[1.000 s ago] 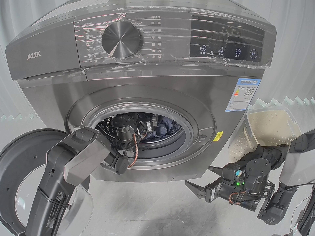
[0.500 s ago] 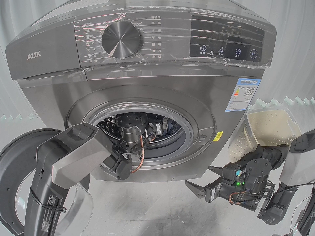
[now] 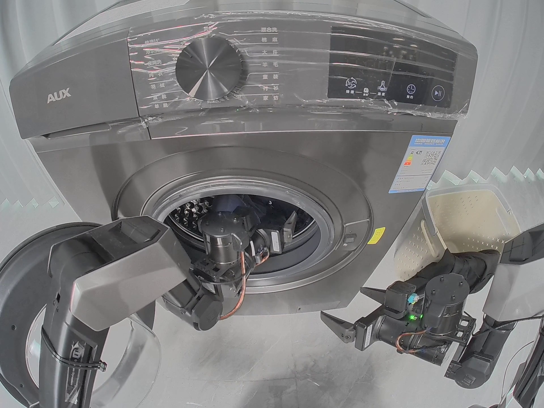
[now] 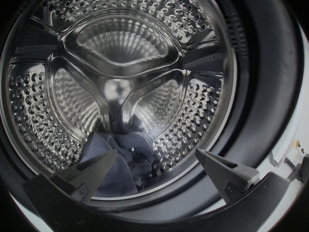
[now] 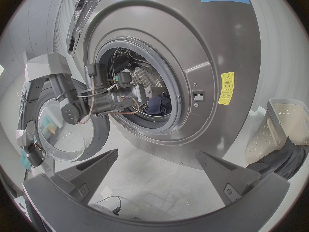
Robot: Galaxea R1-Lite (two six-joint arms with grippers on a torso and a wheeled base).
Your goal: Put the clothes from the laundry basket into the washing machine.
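Note:
The silver washing machine (image 3: 243, 143) stands in front of me with its round drum (image 4: 119, 65) open. A dark blue garment (image 4: 128, 158) lies crumpled at the bottom of the drum, also seen through the opening (image 5: 159, 103). My left gripper (image 3: 286, 228) sits at the drum's mouth, open and empty, with the garment beyond its fingertips (image 4: 106, 158). My right gripper (image 3: 354, 313) hangs low over the floor in front of the machine's lower right, open with nothing in it. The cream laundry basket (image 3: 470, 222) stands to the machine's right.
The machine's glass door (image 3: 34, 290) is swung wide open at the left, behind my left arm. Grey floor (image 5: 154, 181) stretches below the machine front. The basket (image 5: 283, 120) leans close to the machine's right side.
My left arm has drawn back out of the drum to its mouth, leaving the dark blue garment inside. The right arm has not moved.

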